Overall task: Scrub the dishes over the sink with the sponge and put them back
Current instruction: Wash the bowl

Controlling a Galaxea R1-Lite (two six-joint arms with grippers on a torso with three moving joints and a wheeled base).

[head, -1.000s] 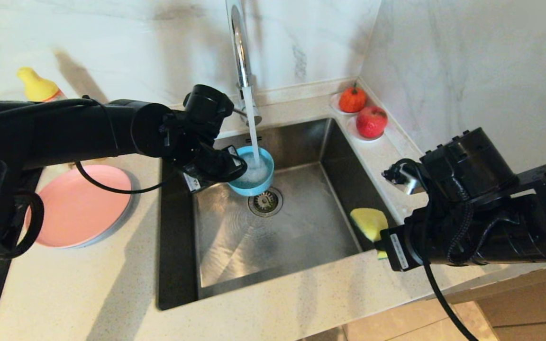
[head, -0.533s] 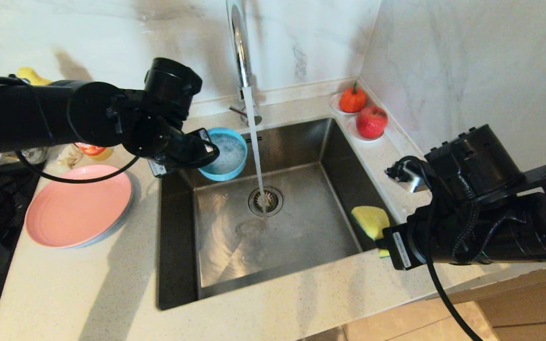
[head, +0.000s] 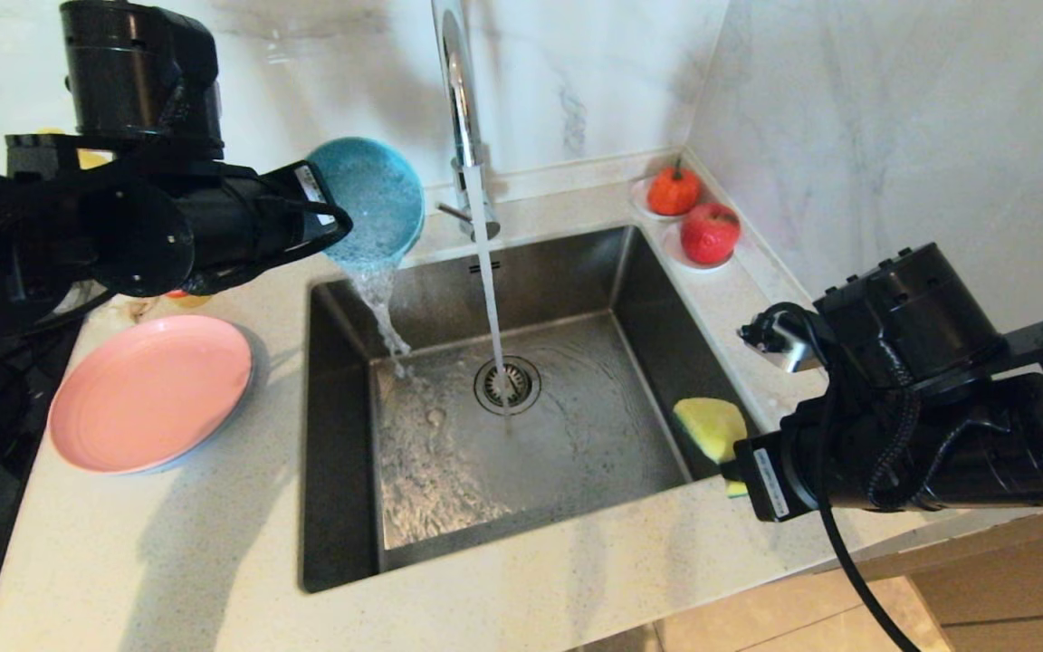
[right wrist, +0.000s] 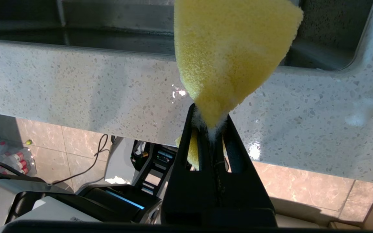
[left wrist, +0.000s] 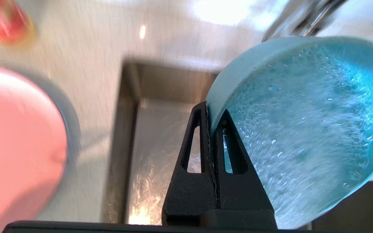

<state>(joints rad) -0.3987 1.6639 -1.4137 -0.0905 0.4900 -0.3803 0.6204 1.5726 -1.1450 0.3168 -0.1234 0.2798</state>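
Black left hand point(left wrist: 213, 111) is pinched tight on the rim of the small round teal-blue bowl point(head: 375, 208), tipped up over the steel sink's point(head: 340, 435) back left corner, sudsy water pouring out. Right hand point(right wrist: 210, 124) is clamped on the yellow sponge point(head: 707, 426) at the sink's right edge. Pink plate point(head: 148, 391) sits on the speckled worktop point(head: 168, 561).

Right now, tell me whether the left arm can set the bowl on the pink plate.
Probably yes. The left gripper is shut on the bowl, tipped and pouring into the sink; the pink plate lies bare on that side, with nothing between.
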